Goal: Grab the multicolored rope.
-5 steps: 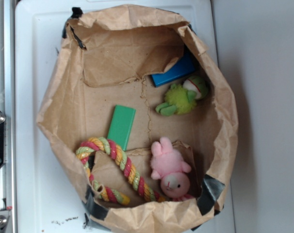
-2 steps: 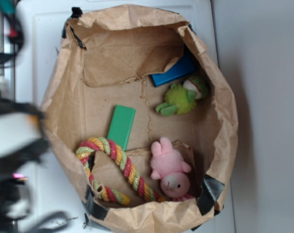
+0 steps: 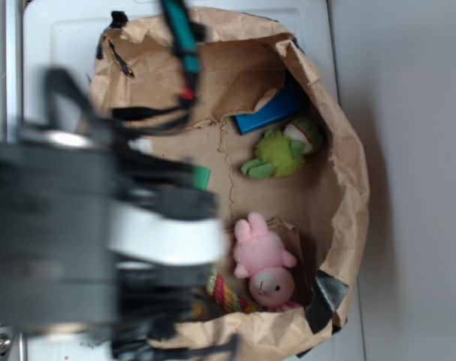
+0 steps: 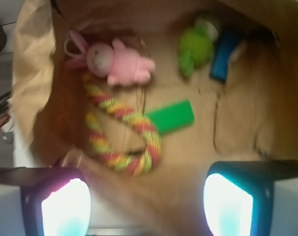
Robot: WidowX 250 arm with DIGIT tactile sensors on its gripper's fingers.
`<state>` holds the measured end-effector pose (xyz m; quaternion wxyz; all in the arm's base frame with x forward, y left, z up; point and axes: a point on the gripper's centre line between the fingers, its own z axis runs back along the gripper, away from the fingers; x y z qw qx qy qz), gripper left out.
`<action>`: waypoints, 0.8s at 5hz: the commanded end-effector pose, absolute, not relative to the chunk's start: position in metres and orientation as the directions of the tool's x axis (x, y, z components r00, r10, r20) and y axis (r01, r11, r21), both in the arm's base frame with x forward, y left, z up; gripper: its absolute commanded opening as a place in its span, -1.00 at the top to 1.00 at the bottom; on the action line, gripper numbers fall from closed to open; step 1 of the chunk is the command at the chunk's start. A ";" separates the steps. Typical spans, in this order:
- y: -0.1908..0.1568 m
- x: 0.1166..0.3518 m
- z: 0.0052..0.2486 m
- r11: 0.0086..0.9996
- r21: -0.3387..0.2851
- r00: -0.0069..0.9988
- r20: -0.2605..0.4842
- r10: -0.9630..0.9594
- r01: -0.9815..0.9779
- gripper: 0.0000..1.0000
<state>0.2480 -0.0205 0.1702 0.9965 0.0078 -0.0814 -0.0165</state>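
Overhead, jaws wide apart, empty, above the multicolored rope [image 4: 124, 132].

My blurred arm [image 3: 100, 241] hides most of the multicolored rope [image 3: 224, 292] and green block [image 3: 202, 178] in the exterior view; wrist view is blurry.

**Arm blurs across the paper bag**

The blurred black-and-white robot arm [image 3: 130, 241] covers the bag's [image 3: 341, 173] left half. Just beside it lie the pink plush bunny [image 3: 263, 263] and a sliver of multicolored rope [image 3: 224, 292]; farther off sit the green plush [image 3: 279, 154] and blue block [image 3: 267, 113].
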 end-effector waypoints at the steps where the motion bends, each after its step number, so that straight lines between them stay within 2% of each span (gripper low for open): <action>1: -0.007 0.279 0.169 0.977 -0.022 0.951 0.236 -0.200 0.210 -1.00; 2: -0.002 0.286 0.156 0.981 0.021 0.957 0.216 -0.194 0.195 -1.00; 3: -0.002 0.287 0.147 0.980 0.024 0.959 0.203 -0.197 0.196 -1.00; 4: -0.007 0.287 0.128 0.974 0.037 0.952 0.205 -0.226 0.223 -1.00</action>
